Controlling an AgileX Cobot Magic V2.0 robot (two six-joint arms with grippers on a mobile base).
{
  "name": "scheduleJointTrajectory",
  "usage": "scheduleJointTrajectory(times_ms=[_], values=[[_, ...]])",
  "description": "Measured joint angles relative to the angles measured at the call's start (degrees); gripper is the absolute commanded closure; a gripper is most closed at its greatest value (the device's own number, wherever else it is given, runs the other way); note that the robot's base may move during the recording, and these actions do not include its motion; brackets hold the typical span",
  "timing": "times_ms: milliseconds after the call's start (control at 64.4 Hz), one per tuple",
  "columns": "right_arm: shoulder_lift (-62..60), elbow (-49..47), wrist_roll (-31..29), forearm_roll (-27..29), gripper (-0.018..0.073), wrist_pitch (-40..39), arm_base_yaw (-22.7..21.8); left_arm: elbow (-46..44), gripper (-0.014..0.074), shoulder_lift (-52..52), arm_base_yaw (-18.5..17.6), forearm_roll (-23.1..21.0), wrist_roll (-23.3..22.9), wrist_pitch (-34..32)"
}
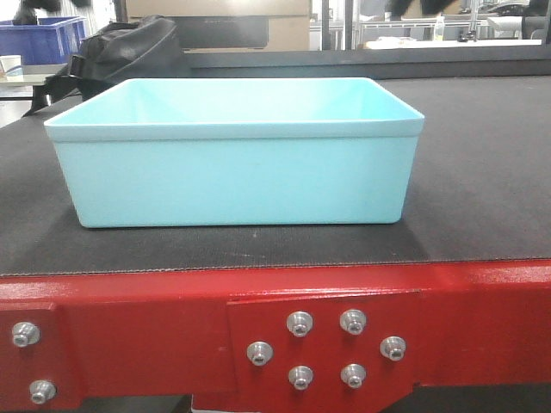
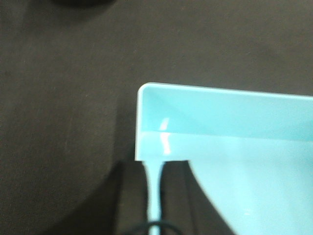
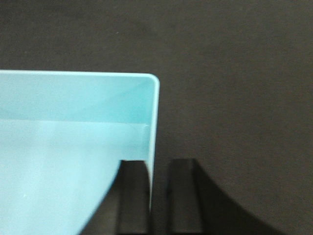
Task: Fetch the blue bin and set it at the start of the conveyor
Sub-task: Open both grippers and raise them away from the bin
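Blue bin sat on conveyor start, front view showed blurred gripper tips at its top edge, wrist views showed left gripper above the bin's wall, right gripper fingers above the opposite wall.

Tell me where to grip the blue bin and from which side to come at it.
Grip the bin by its thin short end walls, coming from above, one claw per end. Its walls are smooth with no handles, and it sits flat and open-topped on the belt. Each wrist view shows fingers above an end wall, the right pair with some gap.
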Motion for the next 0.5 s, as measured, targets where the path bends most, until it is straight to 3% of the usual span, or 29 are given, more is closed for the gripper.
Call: scheduleJointTrajectory(times_ms=[16, 218, 497], values=[[-0.6, 0.0, 0.0, 0.0, 0.0726, 0.5, 0.0, 0.0, 0.0708, -0.9, -0.3, 0.0, 0.0, 0.0], [-6.3, 3.8, -0.1, -0.1, 0.0725, -0.5, 0.0, 5.4, 0.0707, -8.5, -0.6, 0.3, 0.0, -3.8], [-19.1, 21.9, -1.2, -0.4, 0.0725, -21.5, 0.0, 21.9, 0.0707, -16.9, -0.6, -3.2, 0.0, -13.9]])
